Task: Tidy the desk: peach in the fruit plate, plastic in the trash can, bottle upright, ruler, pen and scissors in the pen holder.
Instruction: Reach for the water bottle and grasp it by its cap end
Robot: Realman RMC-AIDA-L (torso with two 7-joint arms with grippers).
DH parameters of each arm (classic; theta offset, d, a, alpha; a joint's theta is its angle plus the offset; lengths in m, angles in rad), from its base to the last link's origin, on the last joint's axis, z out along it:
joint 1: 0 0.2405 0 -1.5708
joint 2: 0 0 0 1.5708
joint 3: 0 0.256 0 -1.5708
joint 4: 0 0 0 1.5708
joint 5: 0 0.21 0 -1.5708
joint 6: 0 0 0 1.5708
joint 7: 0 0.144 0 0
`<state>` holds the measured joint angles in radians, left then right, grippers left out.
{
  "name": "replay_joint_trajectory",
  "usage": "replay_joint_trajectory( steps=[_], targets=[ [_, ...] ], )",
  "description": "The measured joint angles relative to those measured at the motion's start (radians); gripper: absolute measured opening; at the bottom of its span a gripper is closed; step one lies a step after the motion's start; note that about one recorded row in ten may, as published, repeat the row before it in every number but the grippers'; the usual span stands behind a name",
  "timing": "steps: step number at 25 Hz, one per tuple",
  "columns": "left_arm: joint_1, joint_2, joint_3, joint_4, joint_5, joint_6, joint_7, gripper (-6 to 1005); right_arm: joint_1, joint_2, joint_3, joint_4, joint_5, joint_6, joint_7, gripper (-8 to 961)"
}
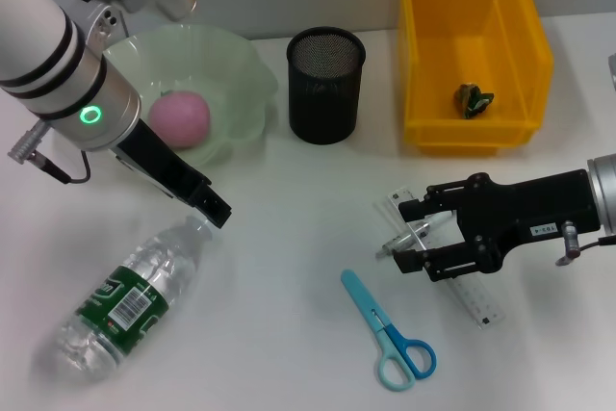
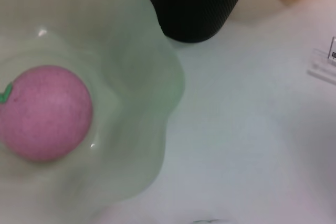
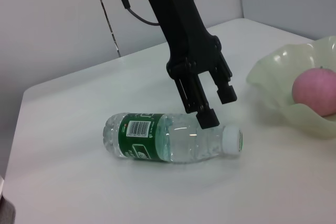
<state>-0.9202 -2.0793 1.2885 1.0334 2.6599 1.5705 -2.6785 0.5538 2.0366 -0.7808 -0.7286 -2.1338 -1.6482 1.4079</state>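
Your left end effector [image 1: 214, 211] hangs with its fingers almost closed just above the neck of the water bottle [image 1: 130, 295], which lies on its side at seven o'clock on the tabletop [image 1: 289, 238]; that placing suits a grip to stand it up. The peach [image 1: 179, 118] already sits in the fruit plate [image 1: 241, 74] at eleven o'clock. Your right end effector [image 1: 409, 235], at four o'clock, straddles the clear ruler [image 1: 472, 300] and pen [image 1: 416, 235], fingers apart. The scissors [image 1: 390, 334] lie at five o'clock, and the mesh pen holder [image 1: 326, 84] stands at twelve.
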Motion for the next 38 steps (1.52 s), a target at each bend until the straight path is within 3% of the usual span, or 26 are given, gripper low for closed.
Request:
replay_joint_trajectory(
  steps=[4,19,38],
  targets=[
    [-0.001,0.0,0.005,-0.019,-0.005,-0.018,-0.006,802,0.0,0.002,0.0,0.0,-0.002,0.012,-0.007,719],
    [0.022,0.001,0.034,-0.094,-0.012,-0.119,0.005,801,0.002,0.012,-0.002,0.006,-0.012,0.026,-0.015,721],
    [0.031,0.001,0.056,-0.124,-0.042,-0.146,0.036,799,0.001,0.017,-0.001,0.008,-0.011,0.039,-0.018,720]
  ],
)
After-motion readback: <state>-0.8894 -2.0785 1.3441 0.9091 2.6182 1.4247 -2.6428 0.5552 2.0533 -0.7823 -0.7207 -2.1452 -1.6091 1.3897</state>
